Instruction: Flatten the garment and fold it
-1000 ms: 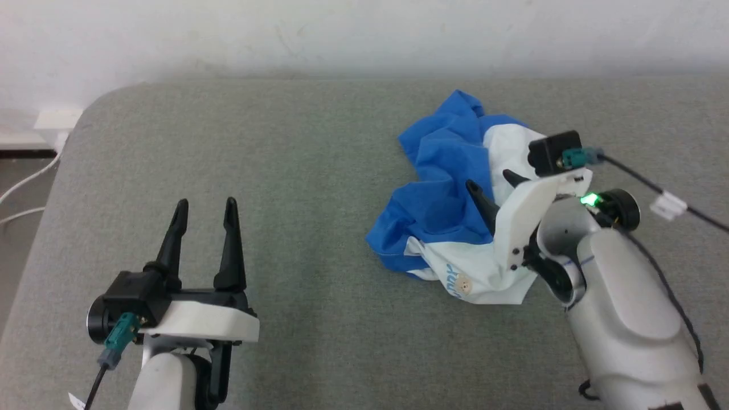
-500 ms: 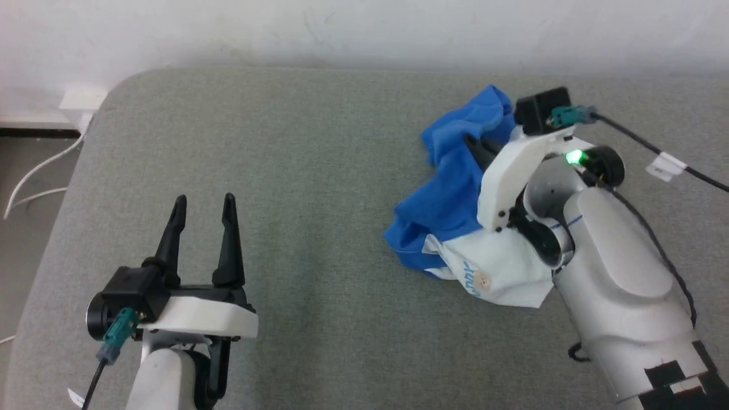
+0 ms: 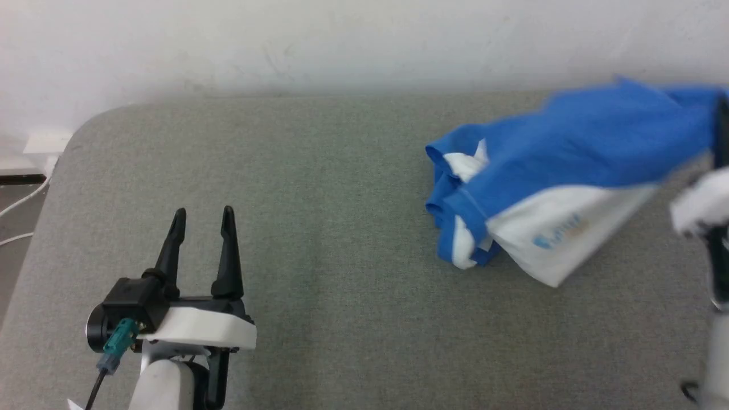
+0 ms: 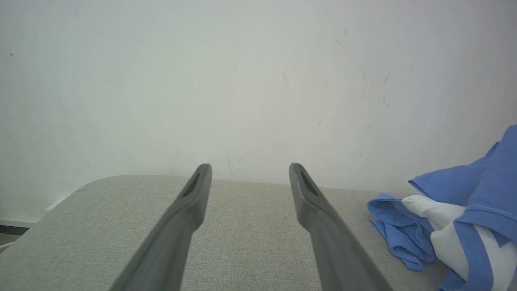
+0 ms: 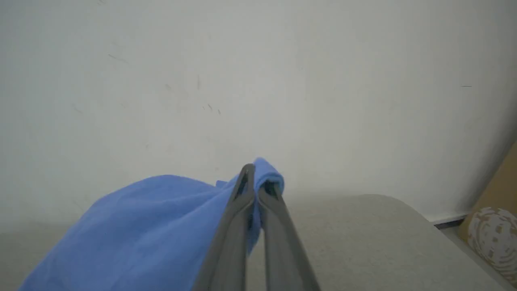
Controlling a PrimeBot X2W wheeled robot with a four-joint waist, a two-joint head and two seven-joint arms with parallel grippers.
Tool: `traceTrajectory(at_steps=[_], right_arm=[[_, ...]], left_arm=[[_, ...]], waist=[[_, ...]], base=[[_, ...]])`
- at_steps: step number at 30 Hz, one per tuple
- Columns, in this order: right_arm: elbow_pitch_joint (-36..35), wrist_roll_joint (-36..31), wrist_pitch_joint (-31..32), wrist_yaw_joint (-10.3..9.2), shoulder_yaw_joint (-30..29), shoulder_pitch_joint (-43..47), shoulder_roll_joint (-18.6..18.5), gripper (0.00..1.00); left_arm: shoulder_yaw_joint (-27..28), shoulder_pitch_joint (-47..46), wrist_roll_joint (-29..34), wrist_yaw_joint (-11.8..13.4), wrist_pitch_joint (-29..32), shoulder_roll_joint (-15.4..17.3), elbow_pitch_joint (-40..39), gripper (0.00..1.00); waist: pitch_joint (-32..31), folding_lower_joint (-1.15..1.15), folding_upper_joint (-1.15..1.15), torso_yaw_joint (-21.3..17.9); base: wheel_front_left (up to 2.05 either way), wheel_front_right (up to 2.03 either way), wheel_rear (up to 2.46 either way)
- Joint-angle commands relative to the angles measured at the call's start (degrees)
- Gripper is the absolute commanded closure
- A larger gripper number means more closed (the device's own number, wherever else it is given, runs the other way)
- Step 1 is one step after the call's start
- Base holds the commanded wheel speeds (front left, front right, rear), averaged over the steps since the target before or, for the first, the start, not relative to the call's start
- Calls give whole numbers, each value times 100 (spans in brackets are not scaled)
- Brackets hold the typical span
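Two fingers of my left gripper [image 3: 203, 212] stand spread in the head view, over the grey pad [image 3: 319, 228]. The garment [image 3: 569, 165] is blurry, maybe half lifted, far right. Left wrist view: it lies at right. Right wrist view: my right gripper [image 5: 257, 180] pinches its blue cloth.

- Fingers [image 4: 183, 214] of the left gripper [image 4: 250, 167] stand wide apart above the grey table [image 4: 250, 246].
- The garment [image 4: 464, 226], blue and white, lies bunched at the right edge.
- A pale wall [image 4: 242, 81] rises behind.
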Motion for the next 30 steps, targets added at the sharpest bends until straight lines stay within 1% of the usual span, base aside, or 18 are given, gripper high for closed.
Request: traceTrajectory(at_steps=[1, 3, 6, 8, 10, 11, 12, 13, 16, 22, 25, 27, 30], right_arm=[[-116, -115, 93, -5, -238, 276, -5, 100], [-194, -112, 323, -5, -757, 738, -4, 100], [87, -14, 715, -5, -1347, 1345, -3, 100], [394, 62, 978, -5, -1520, 1678, -3, 100], [790, 152, 1270, -5, -1541, 1933, -3, 100], [953, 203, 1429, -5, -1471, 2024, -3, 84], [1043, 242, 1523, -5, -1396, 2083, -3, 56], [1059, 287, 1518, -5, -1358, 2107, -3, 0], [850, 349, 1293, -5, -1180, 2180, -2, 0], [-262, 284, 412, -5, -947, 2376, -2, 0], [-878, 338, -162, -5, -439, 2462, -2, 0], [-1142, 480, -333, -5, -86, 2541, -2, 0], [-1429, 508, -442, -5, 544, 2575, -2, 0]], left_arm=[[-8, 41, 35, -12, -27, -10, -7, 0], [-26, 34, 39, -17, -27, -10, -3, 0], [-21, 21, 35, -30, -27, -10, 12, 0], [-10, 18, 35, -40, -27, -10, 28, 0], [-5, 17, 48, -53, -27, -10, 49, 0], [-3, 13, 52, -55, -27, -10, 56, 0], [-3, 11, 60, -58, -27, -10, 60, 0], [-5, 7, 66, -57, -27, -10, 63, 0], [-18, 0, 79, -59, -27, -10, 70, 0], [-91, 3, 59, -101, -27, -10, 114, 0], [-126, -19, 49, -112, -27, -10, 143, 0], [-158, -31, 29, -109, -27, -10, 155, 0], [-169, -31, 16, -92, -27, -10, 135, 0]], waist=[[-16, 1, 0, -51], [-1, 1, 0, -73], [24, 1, 0, -119], [27, 1, 0, -163], [29, 1, 0, -205], [27, 1, 0, -221], [21, 1, 0, -241], [16, 1, 0, -256], [-15, 1, 0, -284], [-59, 1, 0, -267], [-64, 1, 0, -261], [-75, 1, 0, -255], [-51, 1, 0, -280]], base=[[0, 0, 0], [0, 0, 0], [0, 0, 0], [0, 0, 0], [0, 0, 0], [0, 0, 0], [0, 0, 0], [0, 0, 0], [0, 0, 0], [0, 0, 0], [0, 0, 0], [0, 0, 0], [0, 0, 0]])
